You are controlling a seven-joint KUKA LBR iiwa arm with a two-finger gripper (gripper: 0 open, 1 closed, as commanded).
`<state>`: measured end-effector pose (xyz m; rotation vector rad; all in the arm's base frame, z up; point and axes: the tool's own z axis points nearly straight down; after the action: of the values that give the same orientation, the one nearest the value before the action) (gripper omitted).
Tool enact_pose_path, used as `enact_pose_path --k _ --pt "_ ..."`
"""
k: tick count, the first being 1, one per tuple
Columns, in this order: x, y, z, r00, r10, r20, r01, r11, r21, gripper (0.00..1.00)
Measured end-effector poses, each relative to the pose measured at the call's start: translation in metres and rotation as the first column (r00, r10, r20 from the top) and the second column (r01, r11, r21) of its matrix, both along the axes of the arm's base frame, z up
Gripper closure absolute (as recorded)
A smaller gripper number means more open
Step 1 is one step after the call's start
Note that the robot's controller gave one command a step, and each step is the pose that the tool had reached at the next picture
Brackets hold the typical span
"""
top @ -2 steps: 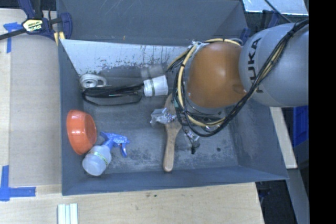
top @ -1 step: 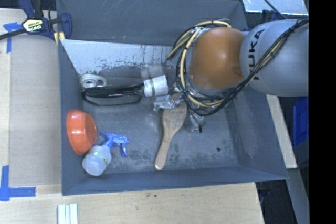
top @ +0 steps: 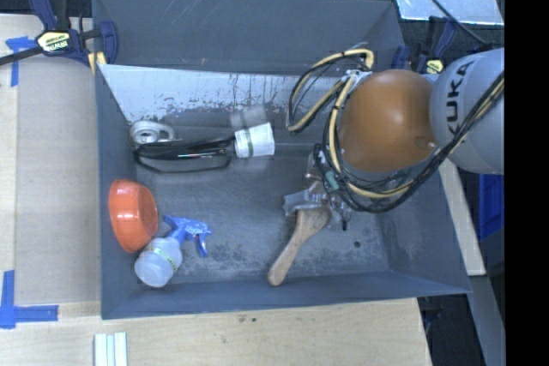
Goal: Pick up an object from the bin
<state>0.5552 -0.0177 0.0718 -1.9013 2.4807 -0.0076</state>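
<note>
Scene: A KUKA arm reaches in from the right over a grey metal bin [top: 257, 30], its orange-brown wrist cover [top: 386, 120] ringed by cables
Gripper: The gripper [top: 319, 206] is low over the right-centre of the bin floor, at the broad upper end of a wooden spatula [top: 290, 255]
Pincer: Wrist and cables hide it; how far open it is, and whether it has hold of anything, cannot be told
Task's thing: The wooden spatula lies slantwise on the floor near the front wall, its broad end beneath the gripper and its narrow handle pointing to the front left
Elsewhere: Well apart to the left are an orange bowl [top: 130, 214] and a clear spray bottle with a blue trigger [top: 167, 253]; toward the back are black glasses [top: 184, 154], a white-capped bottle [top: 253, 140] and a small metal ring [top: 150, 131]
Stage: Judged to be the approach or the grasp itself, with no lift evident
Risk: A hold taken at the very end of a long, flat piece may let the handle swing down and twist free on the lift
Second risk: The thin wood lies flat on the floor, so a closing grip could skid over it or push it toward the front wall
</note>
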Motion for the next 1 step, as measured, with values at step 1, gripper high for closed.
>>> enact_pose_path --k 1 --pt "0.0000 0.0000 0.0000 1.000 0.000 0.000 0.000 1.000 0.000 1.00"
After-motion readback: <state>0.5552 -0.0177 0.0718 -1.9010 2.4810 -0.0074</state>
